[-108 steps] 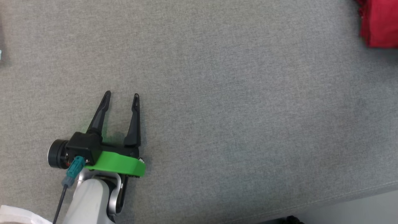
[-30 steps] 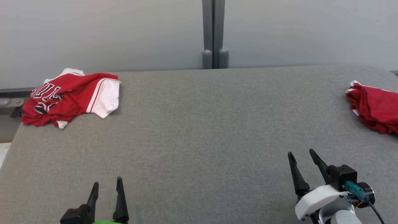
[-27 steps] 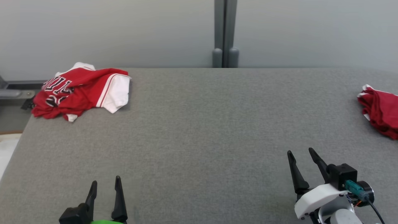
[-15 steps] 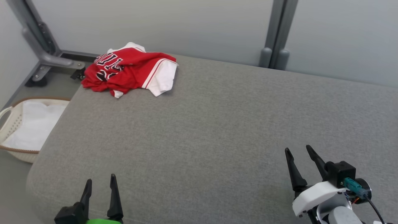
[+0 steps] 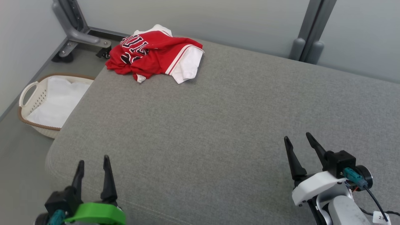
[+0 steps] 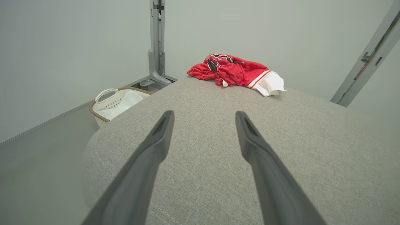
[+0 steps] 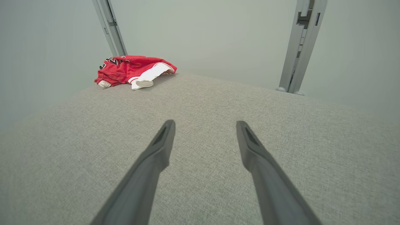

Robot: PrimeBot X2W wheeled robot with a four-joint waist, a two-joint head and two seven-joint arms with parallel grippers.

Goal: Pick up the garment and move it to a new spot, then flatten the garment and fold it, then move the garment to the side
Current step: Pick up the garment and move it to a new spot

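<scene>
Head view, left gripper (image 5: pixel 93 159): jaws spread wide, holding nothing, poised over the near edge of the grey pad (image 5: pixel 218 125). Right gripper (image 5: pixel 297 136): likewise wide and empty. Garment (image 5: pixel 150 53): crumpled red-and-white jersey, well ahead of the left fingertips, slightly to their right, long axis crosswise to them; left arm judged nearer

The right claw (image 7: pixel 205 122) hangs open and empty just above the grey padded desk (image 7: pixel 78 131). A crumpled red and white shirt (image 7: pixel 131 70) lies well ahead at the desk's far left corner, near a grey post (image 7: pixel 109 28).
</scene>
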